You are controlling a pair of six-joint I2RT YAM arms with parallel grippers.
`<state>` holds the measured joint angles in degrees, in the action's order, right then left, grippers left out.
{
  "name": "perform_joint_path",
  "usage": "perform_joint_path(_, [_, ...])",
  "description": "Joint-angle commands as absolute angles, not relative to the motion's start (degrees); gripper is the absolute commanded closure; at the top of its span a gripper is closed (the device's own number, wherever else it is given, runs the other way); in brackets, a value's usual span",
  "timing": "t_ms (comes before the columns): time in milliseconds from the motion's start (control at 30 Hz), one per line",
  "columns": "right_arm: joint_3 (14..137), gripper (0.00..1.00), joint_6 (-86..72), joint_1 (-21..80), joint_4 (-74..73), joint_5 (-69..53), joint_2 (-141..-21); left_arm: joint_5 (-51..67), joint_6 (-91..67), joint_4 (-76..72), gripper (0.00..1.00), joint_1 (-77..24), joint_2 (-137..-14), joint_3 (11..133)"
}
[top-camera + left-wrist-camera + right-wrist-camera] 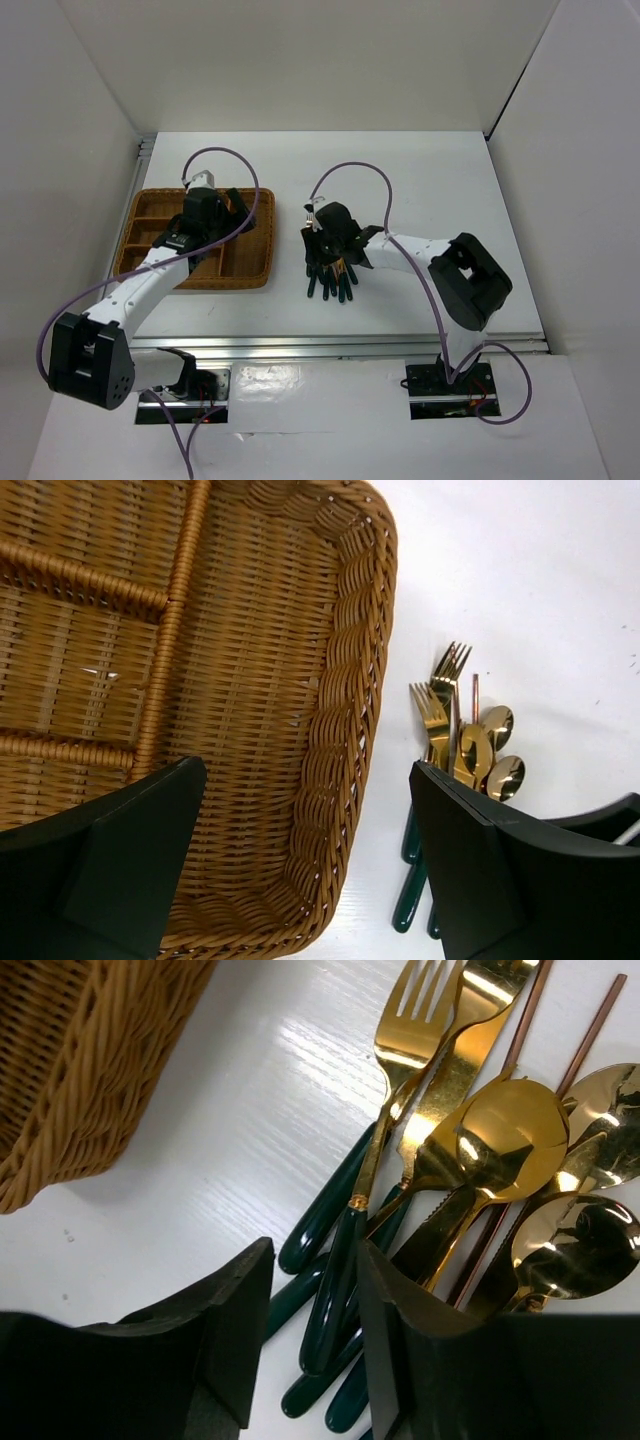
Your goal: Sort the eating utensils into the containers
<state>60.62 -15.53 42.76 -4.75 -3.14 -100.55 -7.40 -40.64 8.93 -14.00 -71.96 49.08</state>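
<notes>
Teal handles [318, 1215] are lying tangled, so the half-open right fingers [220, 1330] astride one fork [352, 1222] are risking snagging neighbours; left fingers [130, 860] are gaping wide above the tray [340, 730].

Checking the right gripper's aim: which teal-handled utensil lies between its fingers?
The gold fork with dark teal handle; topmost, it runs lengthwise down the gap.

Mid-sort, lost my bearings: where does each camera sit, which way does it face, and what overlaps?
Top external: above and behind the arms, looking down on table, wicker tray and utensil pile; both arms show.
Left wrist: on the left arm, facing down at the tray's corner; open left gripper frames it.
Right wrist: on the right arm, low over the pile; right gripper straddles teal handles.
Shared: both wrist views show the tray's edge and the pile.
</notes>
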Motion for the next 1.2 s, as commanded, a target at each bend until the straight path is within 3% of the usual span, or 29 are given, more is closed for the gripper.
perform_joint_path(0, [63.63,0.55,-15.38,42.89,-5.80,-1.14,-102.21,-7.73,-40.43,6.06,0.02,-13.97,-68.55,48.69])
perform_joint_path(533, [66.97,0.64,-15.38,42.89,-7.38,2.19,-108.54,-8.26,-39.90,6.06,0.02,-13.97,-68.03,48.69])
perform_joint_path(767, [68.99,0.94,-15.38,42.89,-9.49,5.35,-110.39,-7.04,-39.37,5.54,0.02,-13.97,-68.03,48.69])
perform_joint_path(867, [70.48,0.99,-16.00,42.89,-10.89,5.36,-110.39,-5.72,-38.85,5.54,0.02,-13.97,-68.03,48.69])
perform_joint_path(1167, [73.13,1.00,-20.29,39.74,-13.80,6.07,-98.89,15.81,-35.24,-8.07,0.04,-13.97,-64.34,44.74])
